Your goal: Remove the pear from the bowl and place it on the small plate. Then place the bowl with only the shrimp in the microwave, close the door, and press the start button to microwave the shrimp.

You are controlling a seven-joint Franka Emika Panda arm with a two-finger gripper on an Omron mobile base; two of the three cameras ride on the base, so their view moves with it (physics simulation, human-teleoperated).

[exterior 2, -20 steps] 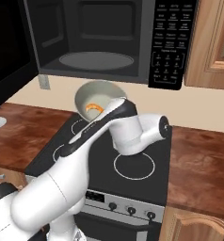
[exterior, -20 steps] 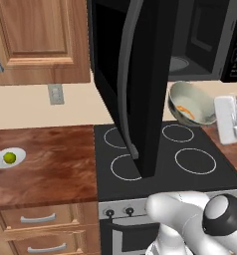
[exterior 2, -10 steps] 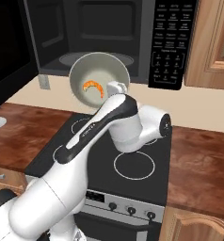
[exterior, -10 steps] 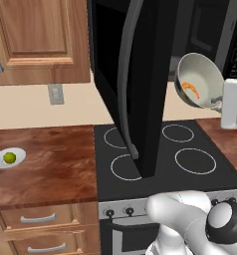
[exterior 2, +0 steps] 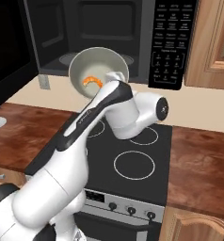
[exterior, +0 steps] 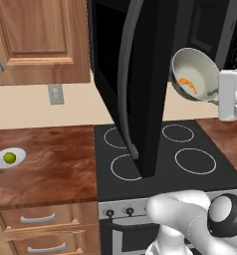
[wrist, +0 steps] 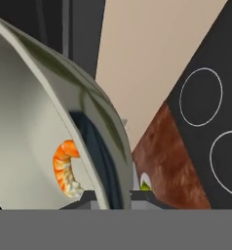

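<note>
Pear (exterior: pixel 9 157) sits far left on the small plate (exterior: pixel 1 160), on the wood counter (exterior: pixel 51 164) well apart from the stove, so step one looks done and the fruit is out of the arm's way. In the hand view the pear shows as a small green speck (wrist: pixel 145 185) just past the bowl's edge.

Door (exterior: pixel 140 84) stands swung wide open, edge-on to the left base camera, its long grey handle (exterior: pixel 126 74) facing out. That leaves the cavity clear for loading.

Bowl (exterior: pixel 194 73) is up in the air over the cooktop (exterior: pixel 175 149), in front of the open microwave (exterior 2: pixel 104 42), about level with the cavity mouth. It's tipped steeply toward the cameras, rim facing them, because it's pinched by one side of the rim, not carried from below. Shrimp (exterior 2: pixel 92 81) lies on the lower inner wall; it hasn't slid out, but the tilt is a spill risk in my read.

Gripper (wrist: pixel 110 197) is clamped fully down on the bowl's rim, one finger inside the wall and one outside, seen in the hand view.

Judgement: mid-transfer. Bowl needs levelling and pushing forward onto the turntable (exterior 2: pixel 67 58) before release. Keypad (exterior 2: pixel 172 42) on the right is untouched.
</note>
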